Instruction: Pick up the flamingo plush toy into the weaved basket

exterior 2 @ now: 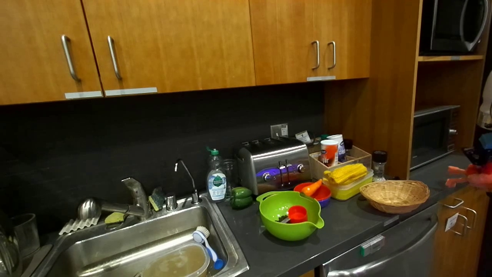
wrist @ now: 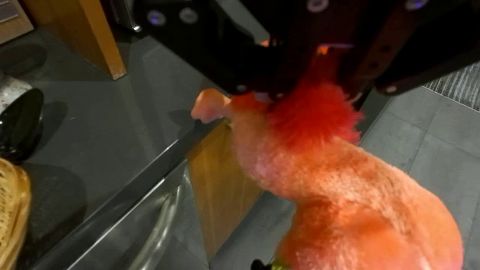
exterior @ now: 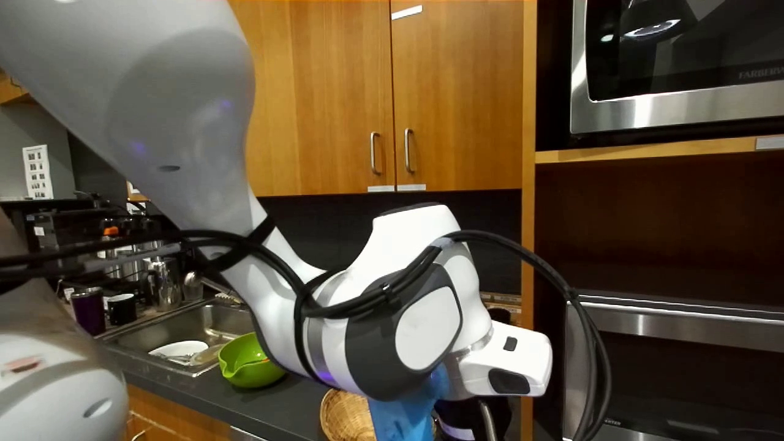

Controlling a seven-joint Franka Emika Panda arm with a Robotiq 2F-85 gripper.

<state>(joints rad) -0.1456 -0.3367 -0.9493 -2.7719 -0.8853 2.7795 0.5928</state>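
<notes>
Dark counter (exterior 2: 342, 217), woven basket (exterior 2: 395, 197), green bowl (exterior 2: 288, 230)

You hold the flamingo plush toy (wrist: 333, 180) | pink-orange, red-tufted | in midair, near the edge of the counter (exterior 2: 342, 223) | weaved basket (exterior 2: 396, 201) | tan, shallow, open side up | on the counter

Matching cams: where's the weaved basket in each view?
In an exterior view, weaved basket: bottom edge, just left of center, cut off.
In an exterior view, weaved basket: lower right, whole.
Wrist view, weaved basket: left edge, lower half, mostly cut off.
Shared landmark: the dark counter, in all three views.
</notes>
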